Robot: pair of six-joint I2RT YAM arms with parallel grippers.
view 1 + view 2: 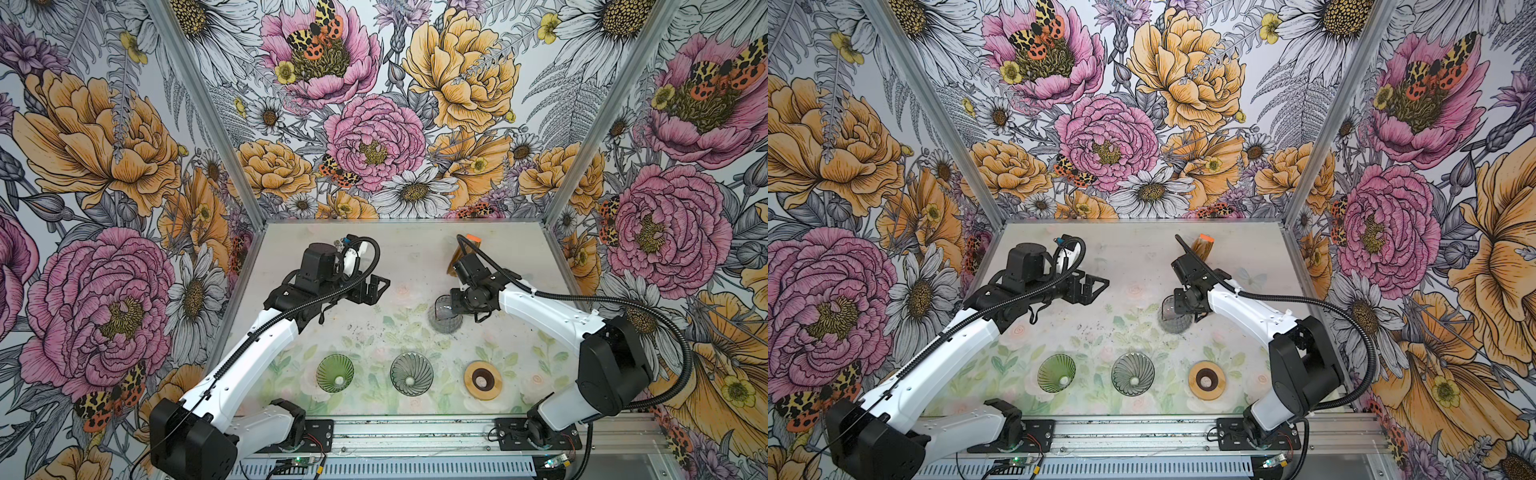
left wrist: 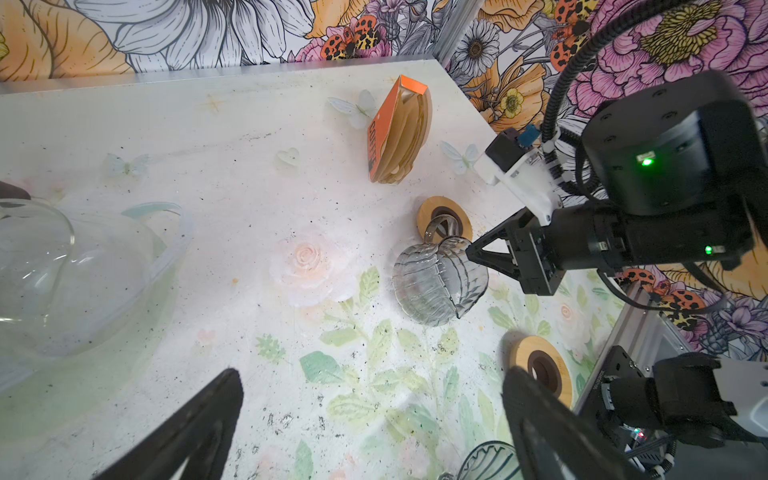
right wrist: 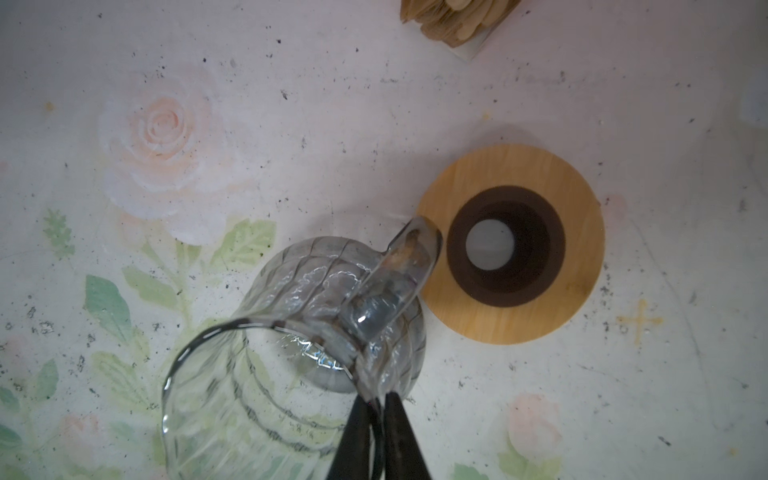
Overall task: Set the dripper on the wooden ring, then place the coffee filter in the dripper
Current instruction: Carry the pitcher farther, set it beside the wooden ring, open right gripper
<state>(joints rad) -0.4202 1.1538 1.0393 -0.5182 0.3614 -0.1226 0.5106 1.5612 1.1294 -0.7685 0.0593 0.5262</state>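
Three floral walls [image 1: 374, 104], speckled pastel tabletop [image 1: 407, 257], aluminium corner posts [image 1: 212, 120]

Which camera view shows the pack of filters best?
The left wrist view: the filter pack stands there whole, orange edge and brown filters plain. In both top views the right arm hides part of it. The right wrist view catches only one end at the picture's edge.
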